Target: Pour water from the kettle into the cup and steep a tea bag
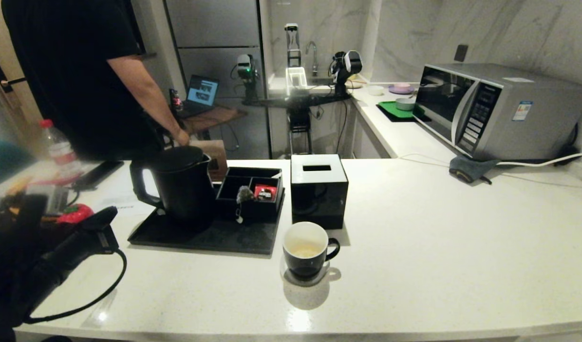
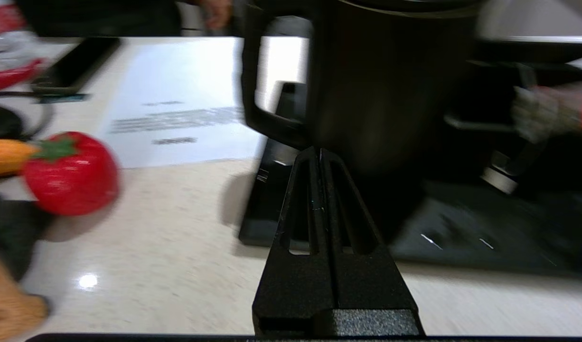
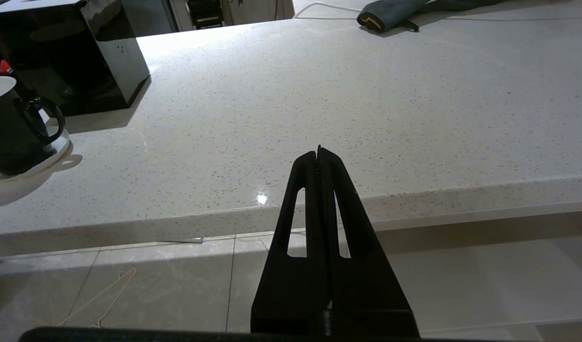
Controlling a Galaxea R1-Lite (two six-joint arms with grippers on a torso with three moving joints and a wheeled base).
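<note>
The tall black kettle point(image 1: 182, 185) stands on a black tray point(image 1: 205, 237), its loop handle toward the left. My left gripper point(image 1: 108, 216) hovers left of the tray, shut and empty. In the left wrist view its tips point(image 2: 319, 151) point at the kettle point(image 2: 390, 85), just below the handle. The tea bag point(image 1: 245, 194) hangs over the front of a black organiser box on the tray. The black cup point(image 1: 306, 249) sits in front of the tray and holds pale yellowish water. My right gripper point(image 3: 318, 149) is shut, parked above the counter edge, right of the cup point(image 3: 15, 128).
A glossy black cube box point(image 1: 318, 190) stands behind the cup. A red packet point(image 1: 265, 192) lies in the organiser. A red toy fruit point(image 2: 70, 173), papers and a phone point(image 1: 98, 173) lie left. A person point(image 1: 82, 71) stands behind. A microwave point(image 1: 500, 109) and grey cloth point(image 1: 469, 168) sit right.
</note>
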